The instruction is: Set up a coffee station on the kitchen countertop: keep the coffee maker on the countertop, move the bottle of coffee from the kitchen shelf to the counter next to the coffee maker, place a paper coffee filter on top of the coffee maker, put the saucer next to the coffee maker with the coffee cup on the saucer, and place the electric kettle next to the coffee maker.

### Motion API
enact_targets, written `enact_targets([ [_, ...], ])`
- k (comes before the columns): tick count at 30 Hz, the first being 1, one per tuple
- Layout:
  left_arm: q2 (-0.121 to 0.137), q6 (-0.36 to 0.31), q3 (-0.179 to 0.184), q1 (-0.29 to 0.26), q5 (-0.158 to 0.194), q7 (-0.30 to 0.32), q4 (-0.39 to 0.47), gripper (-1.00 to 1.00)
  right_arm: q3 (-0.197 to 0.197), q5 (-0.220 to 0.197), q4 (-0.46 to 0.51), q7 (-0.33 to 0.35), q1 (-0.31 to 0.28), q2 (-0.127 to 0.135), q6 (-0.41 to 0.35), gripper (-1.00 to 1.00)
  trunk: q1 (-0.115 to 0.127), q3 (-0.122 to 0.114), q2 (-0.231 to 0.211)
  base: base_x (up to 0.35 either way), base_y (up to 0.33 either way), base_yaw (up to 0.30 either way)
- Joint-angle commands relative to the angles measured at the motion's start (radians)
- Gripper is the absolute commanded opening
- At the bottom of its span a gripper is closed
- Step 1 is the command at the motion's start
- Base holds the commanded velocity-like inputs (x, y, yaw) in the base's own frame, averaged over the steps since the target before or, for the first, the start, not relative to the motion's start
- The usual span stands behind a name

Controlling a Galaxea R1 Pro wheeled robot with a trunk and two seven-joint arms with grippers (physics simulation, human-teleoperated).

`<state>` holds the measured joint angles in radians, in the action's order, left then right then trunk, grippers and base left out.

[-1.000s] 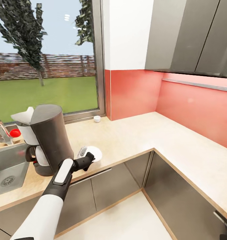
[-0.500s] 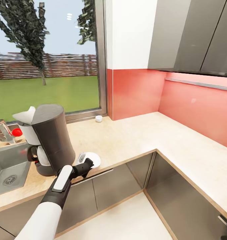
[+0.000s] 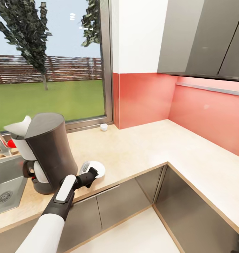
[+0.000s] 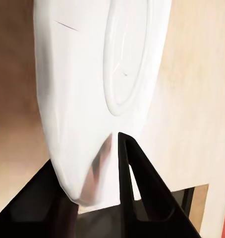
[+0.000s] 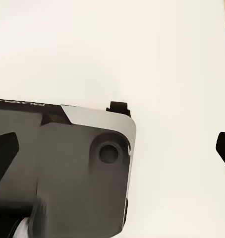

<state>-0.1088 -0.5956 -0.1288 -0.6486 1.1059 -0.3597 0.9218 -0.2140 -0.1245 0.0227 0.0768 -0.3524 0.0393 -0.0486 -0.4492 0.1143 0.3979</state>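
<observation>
Partly hidden: saucer rim under left tool | cup tiny

The tall dark grey coffee maker hides most of its own small glass carafe and part of a red object behind it. The inset grey sink beside it is cut off by the picture's edge. The small flat white saucer's near rim is covered by the left gripper.
</observation>
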Motion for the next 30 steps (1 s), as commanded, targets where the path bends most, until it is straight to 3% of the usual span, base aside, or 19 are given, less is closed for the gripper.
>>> enact_targets([
  [1,-0.001,-0.004,-0.004,-0.001,0.010,-0.011,0.002,-1.00,-0.008,-0.010,0.002,0.003,0.000,0.001,-0.005,1.00,-0.001,0.002,0.002,0.112,0.022,0.000],
  [24,0.001,-0.004,-0.003,0.001,0.010,-0.011,0.001,-1.00,-0.008,-0.010,0.002,0.003,0.000,0.001,-0.005,1.00,-0.001,0.002,0.002,0.033,0.021,0.000],
  [25,0.001,-0.004,-0.003,0.002,0.010,-0.010,0.001,1.00,-0.008,-0.010,0.002,0.003,0.000,0.001,-0.005,1.00,-0.001,0.002,0.002,0.000,0.000,0.000],
  [30,0.001,-0.004,-0.004,0.009,0.011,-0.011,0.002,1.00,-0.008,-0.010,0.002,0.003,0.000,0.001,-0.005,1.00,-0.001,0.002,0.002,0.000,0.000,0.000],
])
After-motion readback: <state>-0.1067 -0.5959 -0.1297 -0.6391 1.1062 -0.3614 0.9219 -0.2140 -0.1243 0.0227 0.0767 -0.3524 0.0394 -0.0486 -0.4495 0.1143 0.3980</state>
